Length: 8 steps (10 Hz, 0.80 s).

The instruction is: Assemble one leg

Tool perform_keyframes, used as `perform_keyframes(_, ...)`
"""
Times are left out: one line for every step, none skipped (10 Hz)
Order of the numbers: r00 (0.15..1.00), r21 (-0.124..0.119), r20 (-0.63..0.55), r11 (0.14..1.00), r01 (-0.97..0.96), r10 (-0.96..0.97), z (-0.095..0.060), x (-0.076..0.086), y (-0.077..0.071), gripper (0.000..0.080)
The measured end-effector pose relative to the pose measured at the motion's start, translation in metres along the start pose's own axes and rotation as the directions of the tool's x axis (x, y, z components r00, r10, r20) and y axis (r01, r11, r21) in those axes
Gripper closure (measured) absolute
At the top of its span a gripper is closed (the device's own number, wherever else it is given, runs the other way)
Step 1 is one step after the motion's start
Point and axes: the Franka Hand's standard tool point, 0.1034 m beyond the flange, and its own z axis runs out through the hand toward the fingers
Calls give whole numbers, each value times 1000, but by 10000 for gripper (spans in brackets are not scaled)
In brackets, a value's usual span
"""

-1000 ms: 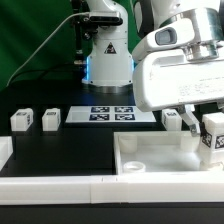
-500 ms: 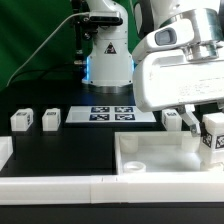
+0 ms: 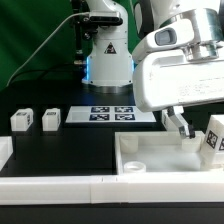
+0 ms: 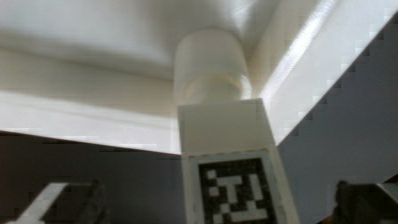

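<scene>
Wrist view, closest to the lens: the leg point(image 4: 228, 130) fills the middle of the frame. Its black-and-white marker face is nearest the camera, and its round end points away into an inner corner of the white tray-like piece point(image 4: 80, 45). The gripper point(image 4: 214, 198) straddles the leg with its jaws spread. One of the fingers point(image 4: 50, 205) shows well off to one side, the other is at the opposite edge, and neither touches the leg, so it is released. In the exterior view the tray-like piece point(image 3: 150, 160) lies on the black table point(image 3: 70, 150) toward the exterior view's right. The leg point(image 3: 212, 140) leans at a tilt over the tray's near right corner by the right edge of the frame, and a dark finger point(image 3: 181, 124) stands just beside it with a gap between them. Whether the round end is fully seated in the corner socket cannot be told. Farther back, a spare peg point(image 3: 21, 120) and a second spare peg point(image 3: 51, 119) stand side by side on the table at the exterior view's left. A third spare peg point(image 3: 172, 117) sits just behind the tray. The marker board point(image 3: 110, 114) lies flat between them, and the arm's base point(image 3: 108, 55) rises behind it.
</scene>
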Motion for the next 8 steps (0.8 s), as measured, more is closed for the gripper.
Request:
perform_keyframes(1000,0,0,1000,0,0,0,0,0,151)
perform_keyframes(1000,0,0,1000,0,0,0,0,0,151)
perform_keyframes(1000,0,0,1000,0,0,0,0,0,150)
perform_keyframes(1000,0,0,1000,0,0,0,0,0,150)
perform_keyframes(1000,3,9,1000,-4,4,0,0,-1,150)
perform_keyframes(999,12,42,1000,-1,1,-4,4,-5,150)
perform_keyframes(998,18,65,1000,3,-4,-10,10,-7,150)
perform_keyframes(996,26,92,1000,6,-8,-16,12,-11,150)
